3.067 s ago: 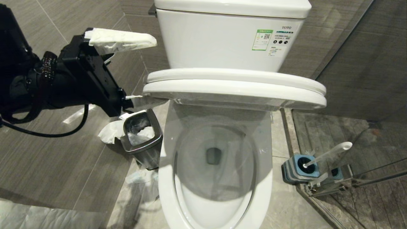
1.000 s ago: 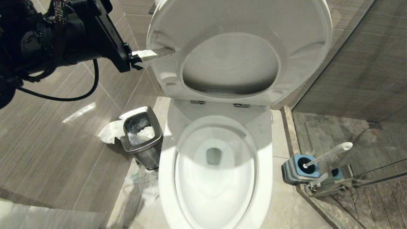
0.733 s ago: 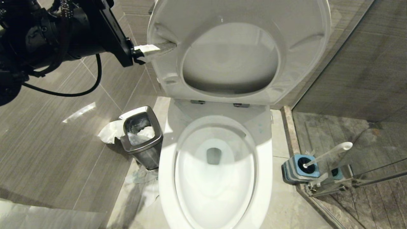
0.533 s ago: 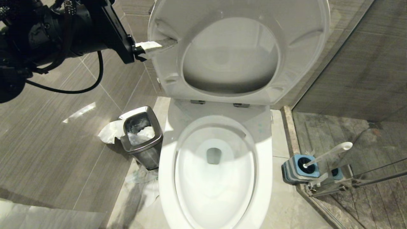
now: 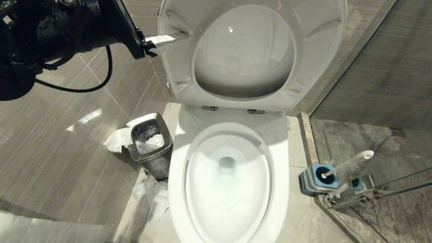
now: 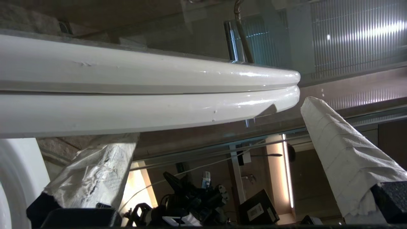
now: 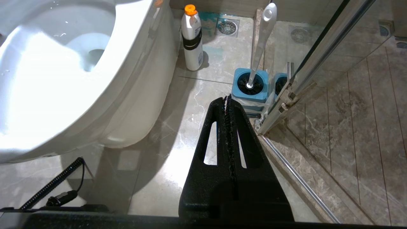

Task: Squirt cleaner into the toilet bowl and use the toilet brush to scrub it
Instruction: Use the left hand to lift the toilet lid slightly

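The toilet bowl (image 5: 227,189) (image 7: 57,63) lies uncovered, its water white with no cleaner showing. Seat and lid (image 5: 253,54) (image 6: 143,92) stand raised together. My left gripper (image 6: 219,127) is open at the seat's left edge; one paper-wrapped finger (image 5: 162,39) presses under the seat, the other finger (image 6: 343,152) is free. The toilet brush (image 5: 347,163) (image 7: 261,41) stands in its blue holder (image 5: 319,180) (image 7: 249,86) on the floor right of the toilet. My right gripper (image 7: 226,98) hangs shut and empty above the floor, just short of that holder.
A steel bin (image 5: 150,143) with tissue stands left of the toilet. A white bottle with an orange cap (image 7: 192,38) stands on the floor behind the brush holder. A glass shower door and its rail (image 5: 378,192) (image 7: 318,54) close off the right.
Seat and lid have swung from partly raised to nearly upright, pushed by my left gripper's finger. Over the last second that gripper rose a little more; the shadow has left the bowl.
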Motion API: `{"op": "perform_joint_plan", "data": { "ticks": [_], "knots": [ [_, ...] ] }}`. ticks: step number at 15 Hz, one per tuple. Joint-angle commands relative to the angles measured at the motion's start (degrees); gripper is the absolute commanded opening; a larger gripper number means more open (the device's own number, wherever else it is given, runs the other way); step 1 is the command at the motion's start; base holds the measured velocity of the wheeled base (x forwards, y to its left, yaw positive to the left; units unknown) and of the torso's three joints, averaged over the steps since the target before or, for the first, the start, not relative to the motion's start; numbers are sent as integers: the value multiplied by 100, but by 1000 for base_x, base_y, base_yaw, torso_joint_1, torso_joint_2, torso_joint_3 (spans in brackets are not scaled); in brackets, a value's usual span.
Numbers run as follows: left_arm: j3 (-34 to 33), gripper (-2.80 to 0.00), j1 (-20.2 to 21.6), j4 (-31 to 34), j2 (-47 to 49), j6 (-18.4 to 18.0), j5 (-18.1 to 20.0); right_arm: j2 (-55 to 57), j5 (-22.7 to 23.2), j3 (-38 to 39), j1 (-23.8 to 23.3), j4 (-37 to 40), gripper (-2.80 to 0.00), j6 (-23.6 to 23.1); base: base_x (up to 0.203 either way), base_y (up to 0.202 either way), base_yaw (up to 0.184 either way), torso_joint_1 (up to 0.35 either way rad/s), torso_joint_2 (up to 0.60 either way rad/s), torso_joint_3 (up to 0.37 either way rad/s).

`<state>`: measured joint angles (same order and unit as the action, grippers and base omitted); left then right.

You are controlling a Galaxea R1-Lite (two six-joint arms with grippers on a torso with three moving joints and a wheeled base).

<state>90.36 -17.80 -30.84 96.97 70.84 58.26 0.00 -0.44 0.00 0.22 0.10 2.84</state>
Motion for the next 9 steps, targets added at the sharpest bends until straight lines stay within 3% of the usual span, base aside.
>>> {"op": "perform_joint_plan", "data": {
  "ticks": [1,5,9],
  "knots": [
    [234,0,4,-10,189,36,-79,9,1,0,0,-1,-280,6,0,0,0,0,0,0],
    [612,0,13,-15,436,-1,-245,9,1,0,-2,-1,-280,6,0,0,0,0,0,0],
    [988,0,12,-18,661,-52,-642,9,1,0,0,-1,-280,6,0,0,0,0,0,0]
  ]
}}
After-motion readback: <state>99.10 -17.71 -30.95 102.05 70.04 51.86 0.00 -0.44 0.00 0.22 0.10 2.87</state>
